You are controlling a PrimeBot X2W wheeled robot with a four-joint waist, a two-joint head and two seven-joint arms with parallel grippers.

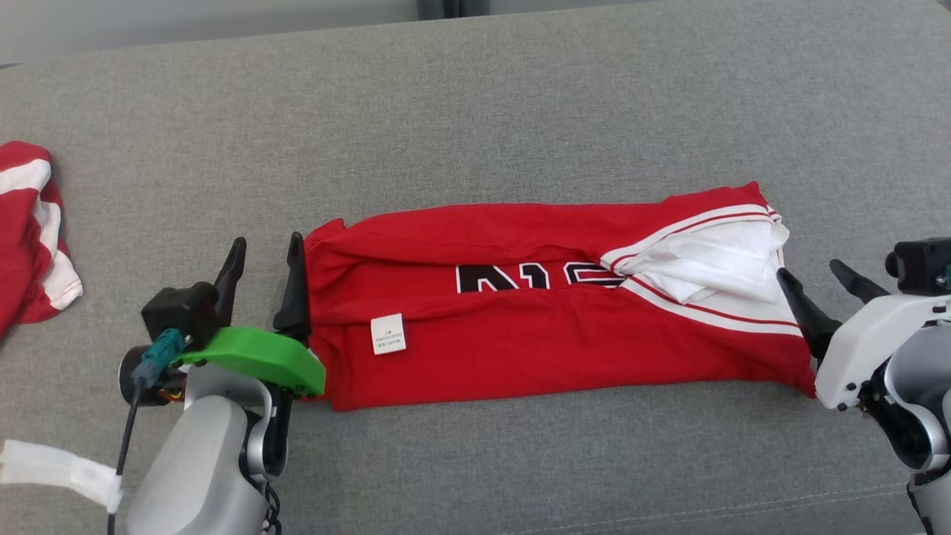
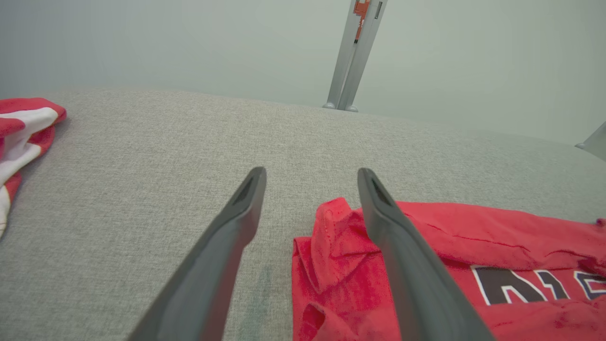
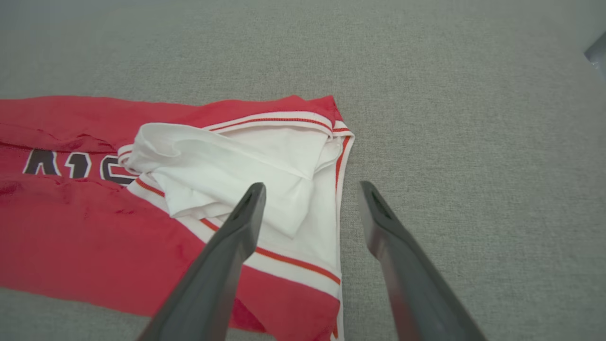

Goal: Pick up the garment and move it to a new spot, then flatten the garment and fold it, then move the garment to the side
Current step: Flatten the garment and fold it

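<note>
Currently stretched lengthwise across the middle of the grey fabric-covered table: red garment, folded into a long band. Partly hidden along its fold, black lettering edged in white. Near its left end, a small white label; at its right end, white cloth with red stripes, turned out and rumpled.

At the garment's left end, left gripper, reaching forward from a pale forearm under a green bracket. Fingers wide apart, pointing away from the robot, clamped on nothing. One finger over the red corner, the other over bare table; cannot tell whether either touches the cloth.

At the garment's right end, right gripper, on a white wrist entering from the lower right, angled forward and inward. Fingers likewise spread, gripping nothing: one above the white cloth, the other above bare table just beside the striped edge.

Well apart at the table's far left, a second red-and-white garment, bunched up.
</note>
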